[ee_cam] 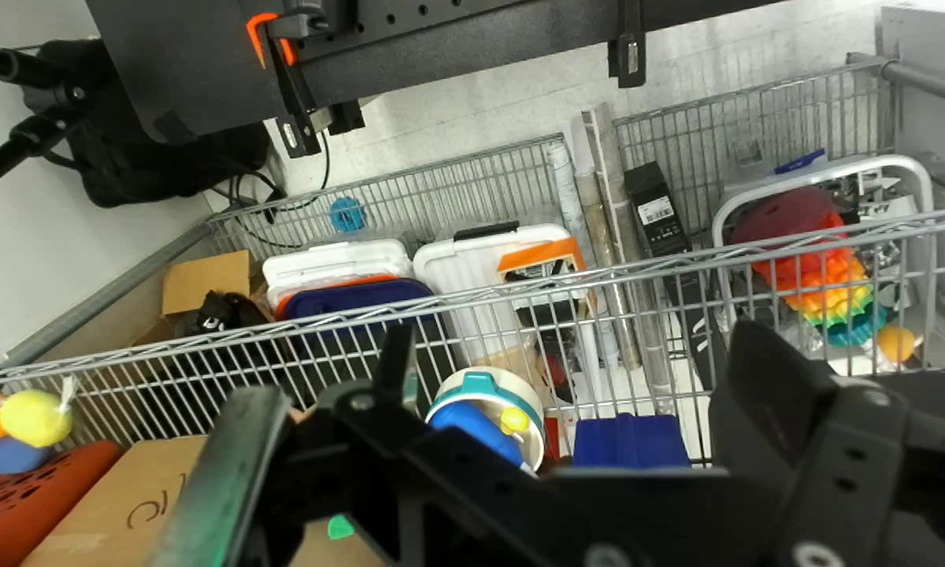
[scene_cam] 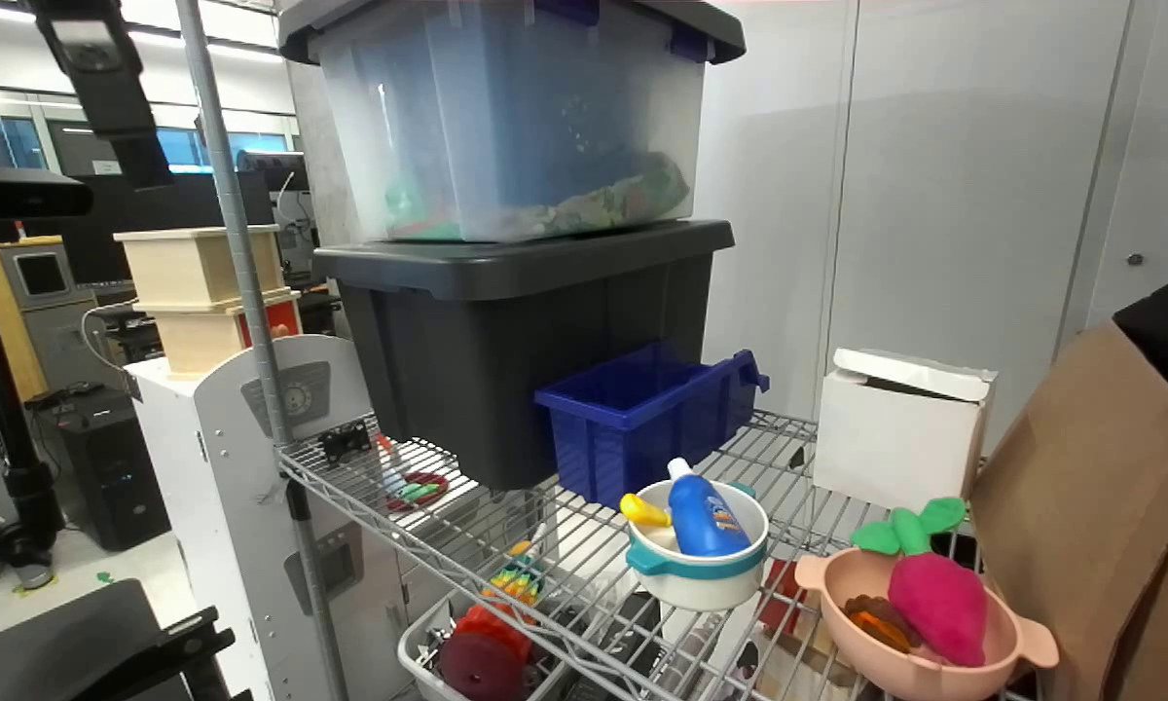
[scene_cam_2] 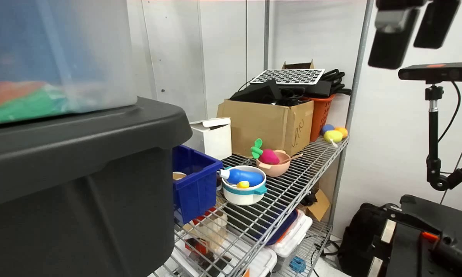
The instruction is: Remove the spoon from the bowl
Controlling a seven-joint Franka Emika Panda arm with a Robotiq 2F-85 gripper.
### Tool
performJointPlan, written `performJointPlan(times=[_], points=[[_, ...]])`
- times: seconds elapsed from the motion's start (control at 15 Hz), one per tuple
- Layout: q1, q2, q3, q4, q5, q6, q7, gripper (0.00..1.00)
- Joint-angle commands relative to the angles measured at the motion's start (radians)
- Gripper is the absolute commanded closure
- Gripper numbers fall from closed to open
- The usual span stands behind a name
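The tan-peach bowl sits on the wire shelf and also shows in an exterior view. A pink toy vegetable with green leaves and a brown-orange piece lie in it. A thin tan spoon handle sticks out over the bowl's rim; the spoon's head is hidden. My gripper hangs high above the shelf, apart from the bowl. In the wrist view the gripper is open, with nothing between its fingers. There the gripper's body hides most or all of the bowl and the spoon.
A white and teal bowl with a blue bottle and a yellow-handled item stands beside the tan bowl. A blue bin, a white box, a cardboard box and stacked dark and clear tubs stand around it. Shelf posts rise at the corners.
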Motion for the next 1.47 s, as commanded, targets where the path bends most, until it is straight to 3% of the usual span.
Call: performJointPlan(times=[0.0,0.33,0.87,1.4], points=[[0.005,0.114,-0.042,0.037,-0.028,0.051,-0.023,0.0],[-0.019,0.268,-0.124,0.095,-0.071,0.117,-0.084,0.0],[-0.061,0.37,-0.255,0.181,-0.134,0.076,-0.09,0.0],[-0.027,0.43,-0.311,0.215,-0.028,0.09,-0.326,0.0]])
